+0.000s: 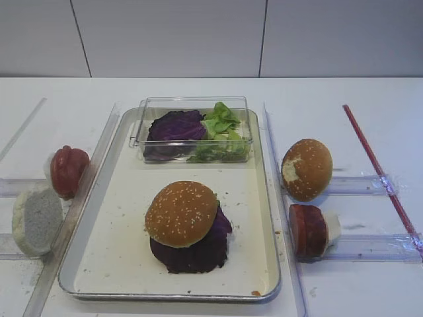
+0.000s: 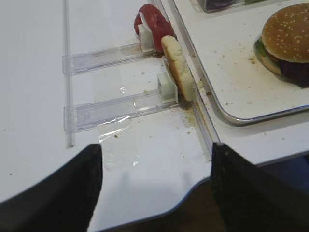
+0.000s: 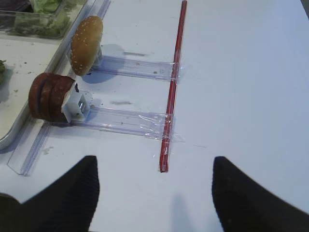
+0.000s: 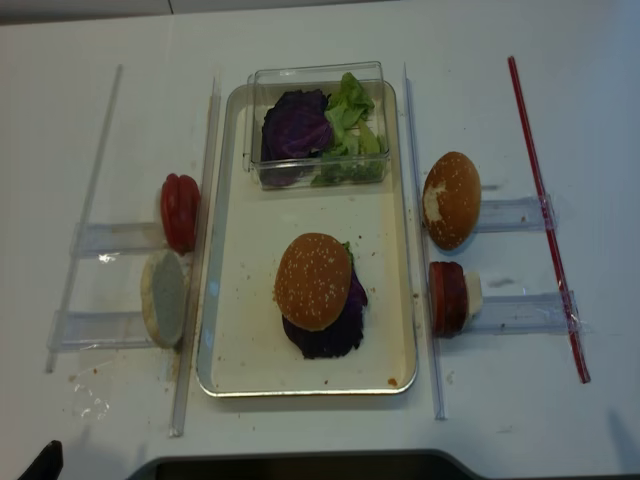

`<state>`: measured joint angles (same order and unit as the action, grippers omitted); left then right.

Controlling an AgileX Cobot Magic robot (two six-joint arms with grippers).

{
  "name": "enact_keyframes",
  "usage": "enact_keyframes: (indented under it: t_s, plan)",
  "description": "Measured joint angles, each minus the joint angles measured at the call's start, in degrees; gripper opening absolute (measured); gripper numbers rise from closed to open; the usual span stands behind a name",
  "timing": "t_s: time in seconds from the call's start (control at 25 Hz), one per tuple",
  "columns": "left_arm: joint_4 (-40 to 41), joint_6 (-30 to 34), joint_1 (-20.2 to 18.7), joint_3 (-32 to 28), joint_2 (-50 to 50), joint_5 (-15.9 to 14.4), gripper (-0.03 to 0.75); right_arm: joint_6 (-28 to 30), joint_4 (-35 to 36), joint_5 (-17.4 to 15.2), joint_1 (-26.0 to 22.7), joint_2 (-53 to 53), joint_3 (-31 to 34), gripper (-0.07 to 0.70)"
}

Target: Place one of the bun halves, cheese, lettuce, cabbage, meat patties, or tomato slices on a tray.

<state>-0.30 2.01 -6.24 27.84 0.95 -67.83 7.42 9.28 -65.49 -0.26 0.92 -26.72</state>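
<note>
tray (image 1: 264, 218): silver, raised rim, rounded corners, crumbed cream floor | bun top (image 1: 181, 212): domed, sesame-speckled, mid-tray on glossy purple cabbage (image 1: 198, 254) | box (image 1: 192, 104): clear, at far rim, holds cabbage and crinkly lettuce (image 1: 221, 122) | right gripper (image 3: 154, 193): jaws wide, holding nothing, over bare table | left gripper (image 2: 154, 188): jaws apart, holding nothing, near table edge

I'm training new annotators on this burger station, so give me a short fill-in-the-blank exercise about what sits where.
1. The sesame bun top on the tray rests on dark ____ cabbage.
2. The clear box holds cabbage and green ____.
3. The long rod taped at the table's right side is ____.
4. Both grippers' jaws stand ____.

Missing words: purple; lettuce; red; open
</note>
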Motion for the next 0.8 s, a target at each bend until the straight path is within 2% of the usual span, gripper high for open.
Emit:
enact_keyframes:
  t_s: [0.8]
  plan:
    - [0.3,0.0,0.0,0.0,0.0,0.0,0.440,-0.1,0.0,0.0,0.0,0.0,0.0,0.511]
